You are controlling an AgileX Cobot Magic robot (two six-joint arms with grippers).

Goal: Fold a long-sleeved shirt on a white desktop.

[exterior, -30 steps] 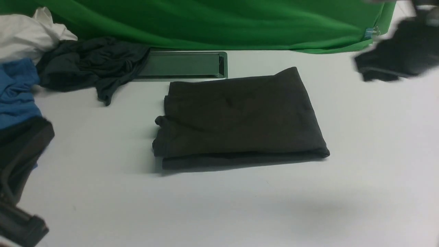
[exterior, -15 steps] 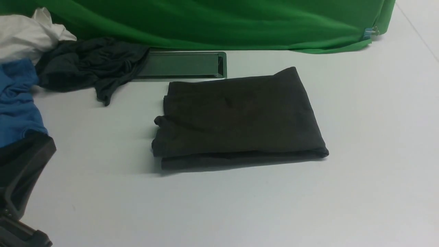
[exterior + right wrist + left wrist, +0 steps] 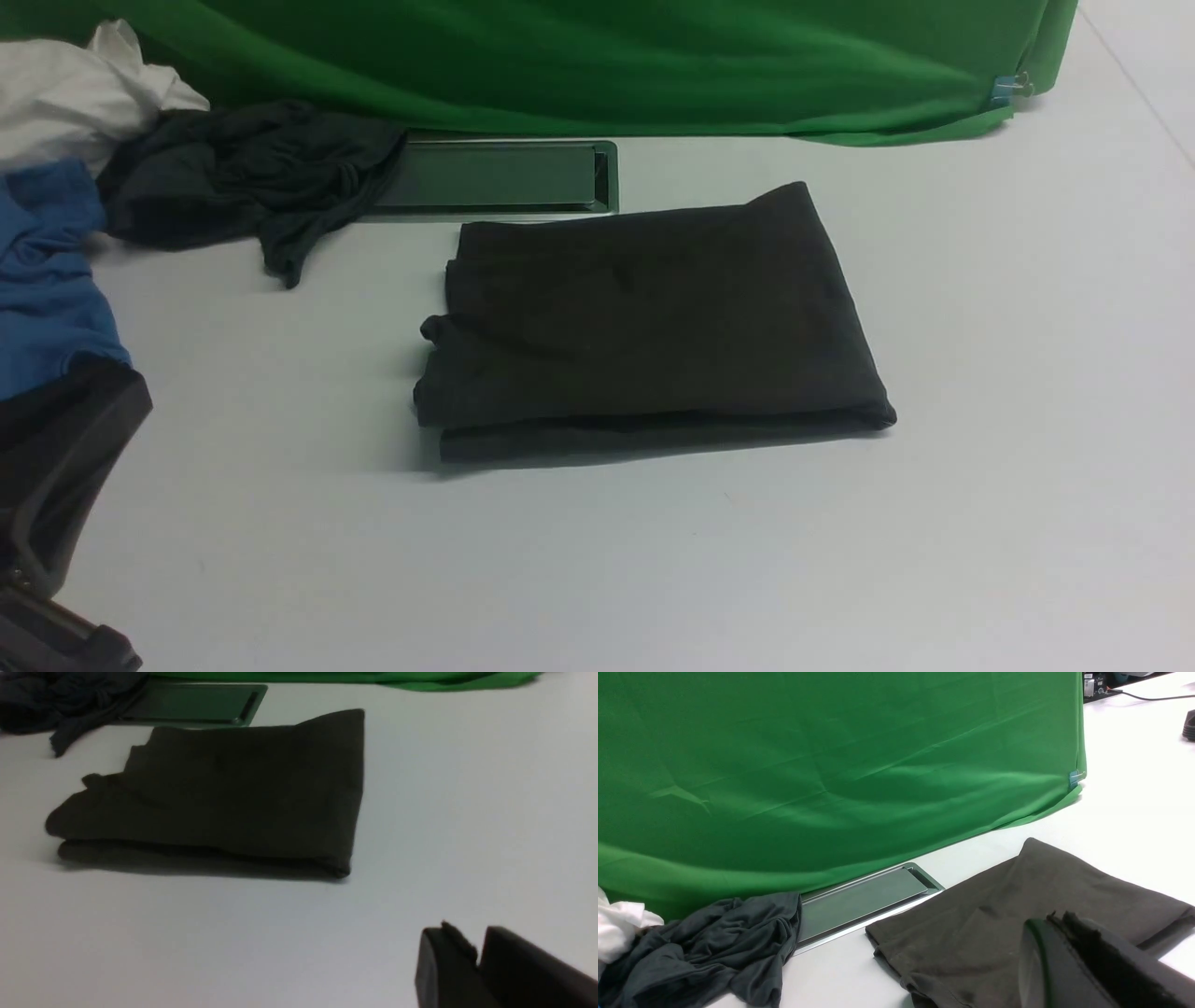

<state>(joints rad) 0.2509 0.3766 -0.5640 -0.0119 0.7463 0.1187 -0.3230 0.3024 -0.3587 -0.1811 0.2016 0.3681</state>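
At the far left corner of the white desktop (image 3: 980,373) lie a grey-teal garment (image 3: 243,177), a blue garment (image 3: 47,271) and a white cloth (image 3: 75,89). The long-sleeved shirt (image 3: 653,317) lies folded in the middle, just before the cable slot (image 3: 495,177). The left gripper (image 3: 1069,942) is closed and empty. The right gripper (image 3: 479,961) shows a narrow gap, touching nothing.

Cut off at frame edges: blue garment (image 3: 47,280) and white cloth (image 3: 75,89) upper left; left gripper (image 3: 56,485) lower left, tips in view.
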